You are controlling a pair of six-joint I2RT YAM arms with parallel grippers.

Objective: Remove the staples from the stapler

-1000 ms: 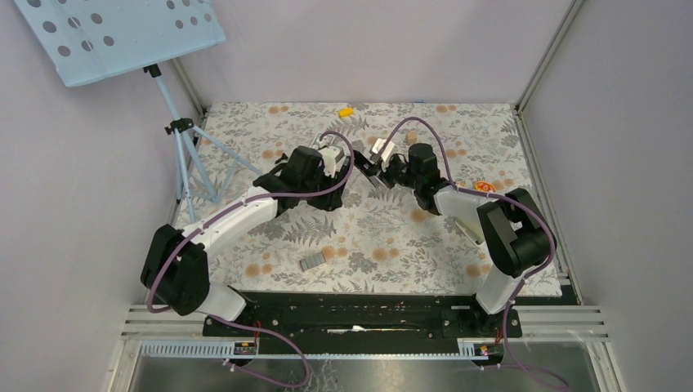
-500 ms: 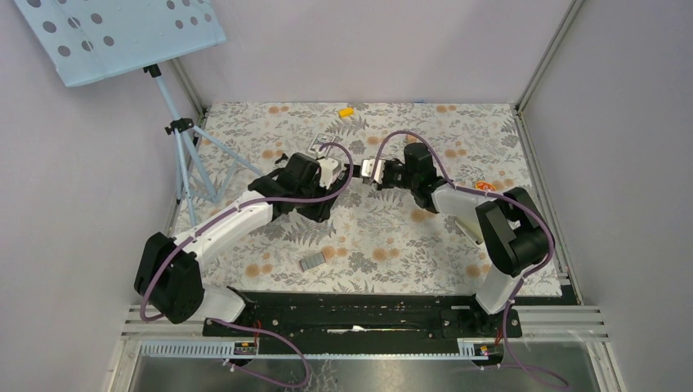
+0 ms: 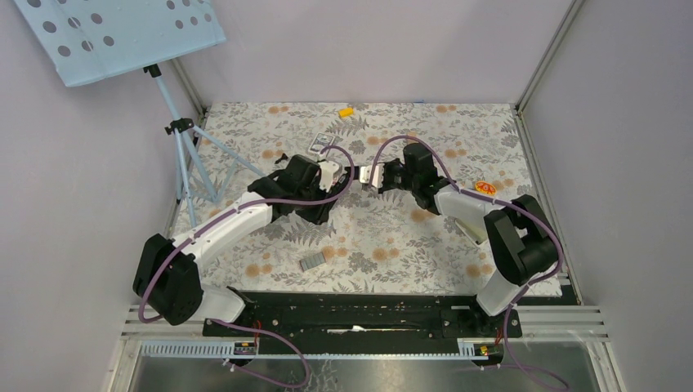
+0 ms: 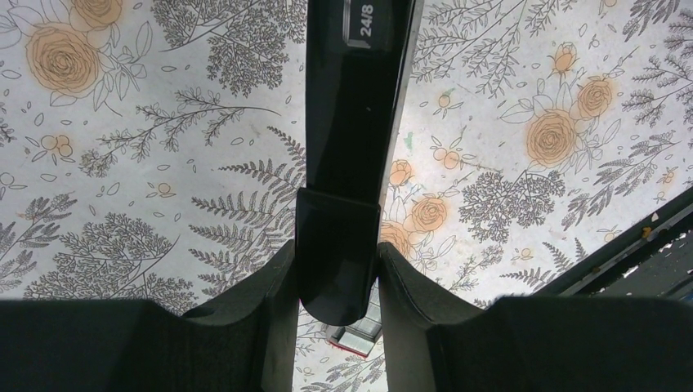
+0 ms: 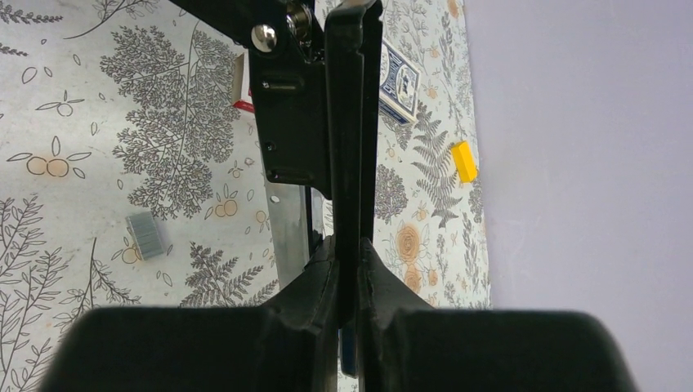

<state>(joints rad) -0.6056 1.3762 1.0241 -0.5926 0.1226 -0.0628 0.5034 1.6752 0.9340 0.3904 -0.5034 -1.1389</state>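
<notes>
Position of the stapler (image 4: 353, 122) has changed within the last 1 second. Both arms have carried it slightly nearer and lower over the middle of the desk (image 3: 392, 245). It now spans left to right between the 2 pincers, held clear of the surface. The left arm's shift has uncovered a small blue box (image 3: 321, 143) at the far side.

The left pincer (image 4: 337, 273) is clamped across the broad black arm of the stapler. The right pincer (image 5: 347, 257) is pressed together on the thin edge of the other arm. The stapler is therefore held spread at its hinge, with the silver rail (image 5: 286, 220) exposed.

1 grey block of staples (image 3: 312, 261) lies on the desk, near the front edge, left of the middle and well apart from the stapler. Judgement: unloading is partly done. Whether the rail carries more staples cannot be told.

Legible writing: "24/8" in white on the stapler arm, left wrist view. The print on the blue box is too small to read.
</notes>
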